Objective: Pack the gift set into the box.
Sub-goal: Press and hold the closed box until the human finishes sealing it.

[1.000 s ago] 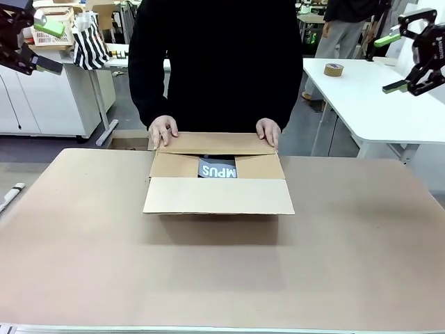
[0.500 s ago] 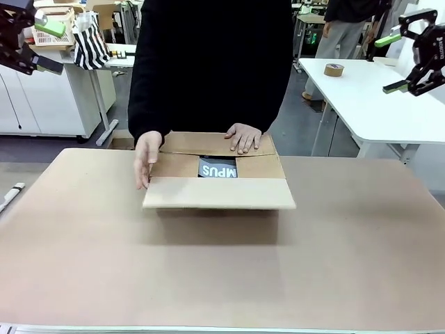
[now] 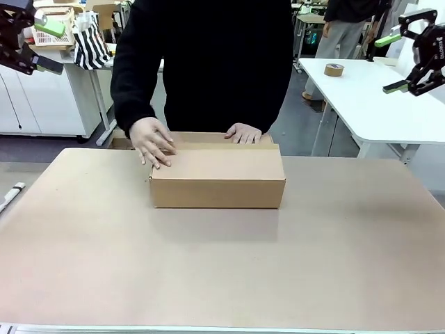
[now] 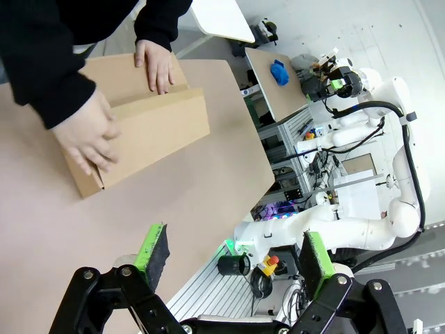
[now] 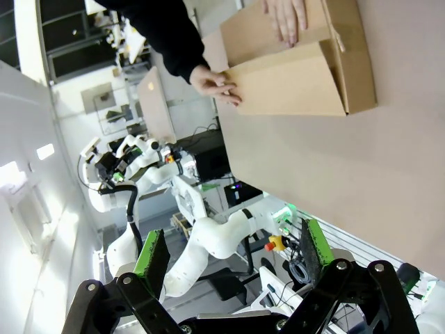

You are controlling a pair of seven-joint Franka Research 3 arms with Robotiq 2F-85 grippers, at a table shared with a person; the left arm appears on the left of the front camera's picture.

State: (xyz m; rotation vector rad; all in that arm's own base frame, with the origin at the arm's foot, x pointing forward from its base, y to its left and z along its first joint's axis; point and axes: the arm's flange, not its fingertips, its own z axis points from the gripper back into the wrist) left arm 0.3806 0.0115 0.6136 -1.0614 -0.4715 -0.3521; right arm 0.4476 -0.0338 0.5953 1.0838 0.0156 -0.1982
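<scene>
The box [image 3: 217, 177] stands in the middle of the table, a plain brown carton with its top flaps folded down. The person across the table presses one hand [image 3: 153, 142] on the lid's left corner and rests the other hand [image 3: 243, 132] on its far edge. The gift set is hidden inside the closed box. My left gripper [image 3: 50, 47] hangs open high at the far left, well away from the box. My right gripper [image 3: 389, 64] is open high at the far right. The left wrist view shows the box [image 4: 139, 132] beyond my open gripper [image 4: 235, 254]. The right wrist view shows the box [image 5: 299, 76] beyond my open gripper [image 5: 233, 256].
A white side table [image 3: 368, 104] with a roll of tape [image 3: 334, 69] stands at the back right. A striped bag [image 3: 90, 42] and a white basket [image 3: 49, 35] sit behind at the left. A small white object [image 3: 10, 195] lies at the table's left edge.
The person has folded the flaps down and closed the box, so the gift set that showed through the opening is now covered. One hand moved onto the lid. Both grippers stayed put.
</scene>
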